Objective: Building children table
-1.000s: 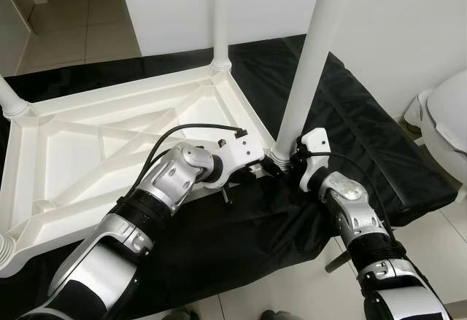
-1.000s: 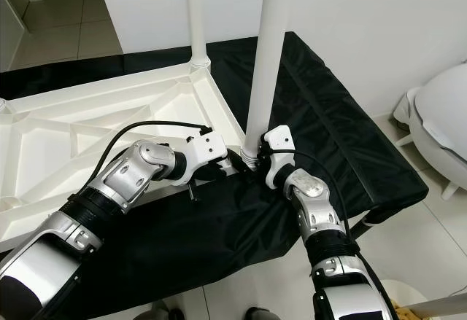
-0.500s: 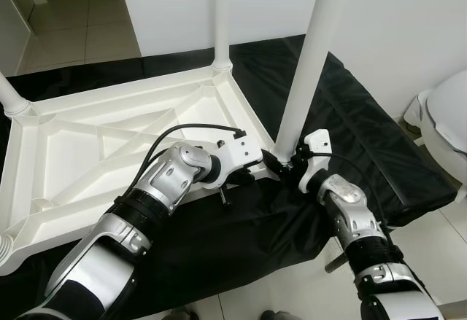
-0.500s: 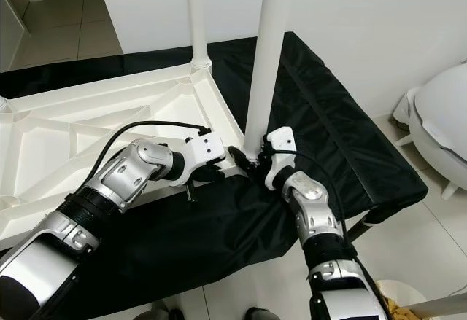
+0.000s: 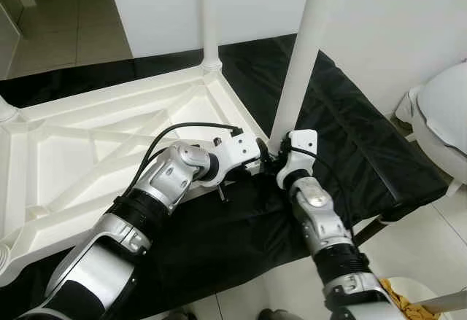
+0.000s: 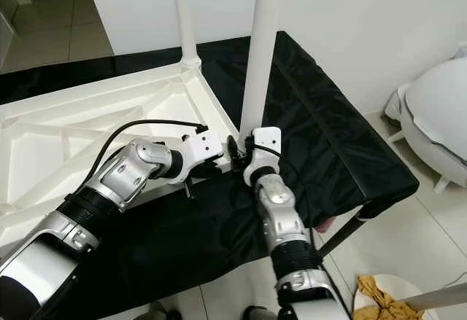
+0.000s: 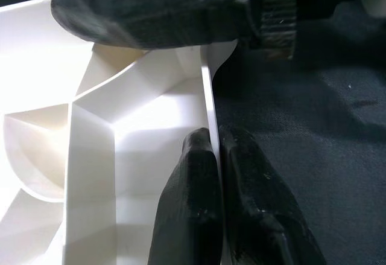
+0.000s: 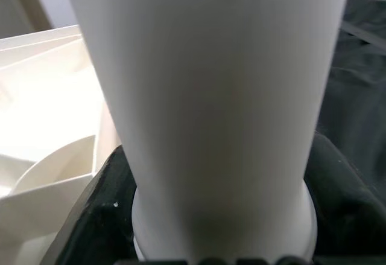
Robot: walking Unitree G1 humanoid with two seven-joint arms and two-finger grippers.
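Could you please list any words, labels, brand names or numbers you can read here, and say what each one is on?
None can be read: the tabletop, the legs, the black cloth and both arms show no print.

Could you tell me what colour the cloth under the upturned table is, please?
Black. The cloth shows best in the right eye view, spread beneath the white table.

Upright table leg (image 5: 300,57) blocking, open black cloth (image 5: 365,152) apparently beyond.
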